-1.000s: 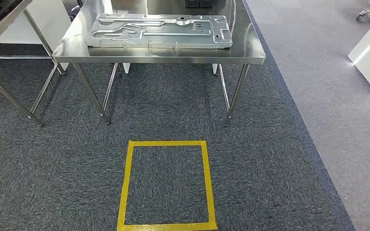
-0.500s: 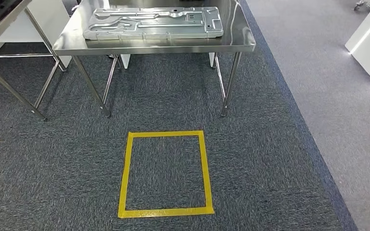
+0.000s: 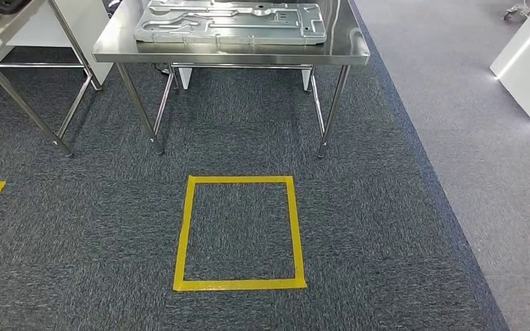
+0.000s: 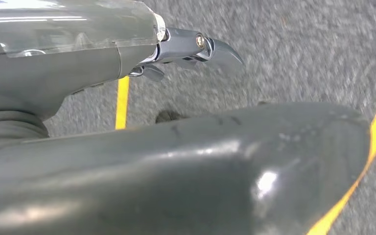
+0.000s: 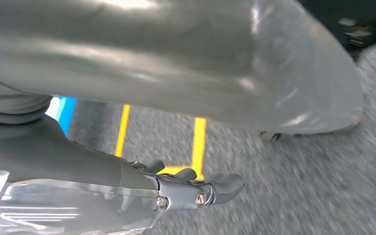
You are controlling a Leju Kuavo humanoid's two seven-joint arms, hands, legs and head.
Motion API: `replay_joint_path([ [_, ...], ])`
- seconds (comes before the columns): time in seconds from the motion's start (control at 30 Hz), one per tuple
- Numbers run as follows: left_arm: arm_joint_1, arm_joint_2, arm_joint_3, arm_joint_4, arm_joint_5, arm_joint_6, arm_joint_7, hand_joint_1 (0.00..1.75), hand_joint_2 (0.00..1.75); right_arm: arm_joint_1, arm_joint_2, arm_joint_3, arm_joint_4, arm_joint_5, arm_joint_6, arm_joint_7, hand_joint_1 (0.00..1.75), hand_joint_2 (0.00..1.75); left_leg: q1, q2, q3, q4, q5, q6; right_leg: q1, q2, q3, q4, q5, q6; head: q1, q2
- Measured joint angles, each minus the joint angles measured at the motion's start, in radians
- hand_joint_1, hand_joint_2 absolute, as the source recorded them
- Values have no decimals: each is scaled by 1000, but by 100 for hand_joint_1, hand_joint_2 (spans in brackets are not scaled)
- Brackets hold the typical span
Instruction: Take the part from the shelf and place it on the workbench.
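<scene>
Steel workbench (image 3: 355, 54) bearing part (image 3: 231, 22), left hand (image 4: 176, 161), right hand (image 5: 176, 63), fingers seemingly empty, apart.

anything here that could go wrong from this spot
1. The metal part lies close to the front edge of the steel workbench; a bump against the bench could slide it toward that edge.
2. The bench legs stand just beyond the yellow tape square on the carpet, so a step past the square could catch one.
3. The left hand and right hand hang empty over the carpet.
</scene>
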Motion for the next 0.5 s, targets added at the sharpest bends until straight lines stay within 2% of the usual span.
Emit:
replay_joint_path([
  [0.03, 1, 4, 0, 0, -1, 2, 2, 0, 0, 0, 3, 0, 1, -1, 0, 0, 0, 0, -2, 0, -12, 1, 9, 1, -2, 1, -20, 69, -35, 2, 0, 0],
  [0.07, 2, 7, 0, 0, -2, 4, 5, 0, 0, 1, 6, -1, 1, -2, 0, 0, 0, 0, -3, 0, -25, 3, 18, 0, -3, 1, -31, 120, -49, 4, 0, 0],
  [0.1, 2, 9, 0, 0, -3, 5, 7, 0, 0, 1, 8, -1, 2, -2, 0, 0, 0, 0, -4, 0, -36, 5, 25, -1, -4, 1, -25, 135, -41, 4, 0, 0],
  [0.13, 3, 11, 0, 0, -3, 6, 9, 0, 0, 2, 9, -2, 2, -3, 0, 0, 0, 0, -4, 0, -47, 9, 31, -3, -4, 1, 4, 107, -18, 3, 0, 0],
  [0.2, 3, 12, -1, 0, -3, 8, 13, 0, 0, 1, 9, -4, 2, -3, 0, 0, 0, 0, -5, 0, -62, 17, 40, -8, -3, 1, 111, -43, 23, -3, 0, 0],
  [0.23, 4, 12, -1, 0, -4, 9, 15, 0, 0, 1, 9, -5, 2, -3, 0, 0, 0, 0, -6, 0, -67, 21, 43, -12, -1, 1, 158, -114, 32, -7, 0, 0],
  [0.27, 4, 13, -2, 0, -4, 9, 15, 0, 0, 1, 9, -7, 2, -4, 1, 0, 0, 0, -7, 0, -71, 25, 46, -17, 1, 1, 188, -162, 33, -12, 0, 0],
  [0.3, 4, 13, -3, 0, -4, 9, 16, 0, 0, 1, 9, -9, 2, -4, 2, 0, 0, 0, -8, 0, -73, 27, 49, -22, 4, 1, 198, -184, 30, -16, 0, 0],
  [0.37, 4, 14, -5, 0, -6, 9, 15, 0, 0, 1, 11, -12, 2, -5, 8, -1, 0, 0, -7, 0, -76, 30, 53, -32, 3, 0, 194, -191, 37, -27, 0, 0],
  [0.4, 4, 14, -6, 0, -7, 9, 14, 0, 0, 1, 12, -14, 2, -6, 11, -1, 0, 0, -7, -1, -82, 41, 43, -38, 1, -1, 192, -194, 41, -34, 0, 0],
  [0.43, 5, 14, -6, 0, -7, 9, 13, 0, 0, 1, 13, -16, 2, -6, 13, -1, 0, 0, -5, -2, -95, 70, 21, -43, -2, -2, 190, -197, 46, -41, 0, 0],
  [0.5, 7, 15, -7, 0, -8, 9, 8, 0, 0, 2, 15, -19, 3, -7, 16, -2, 0, 0, -2, -4, -145, 192, -54, -51, -1, -5, 183, -198, 53, -50, 0, 0],
])
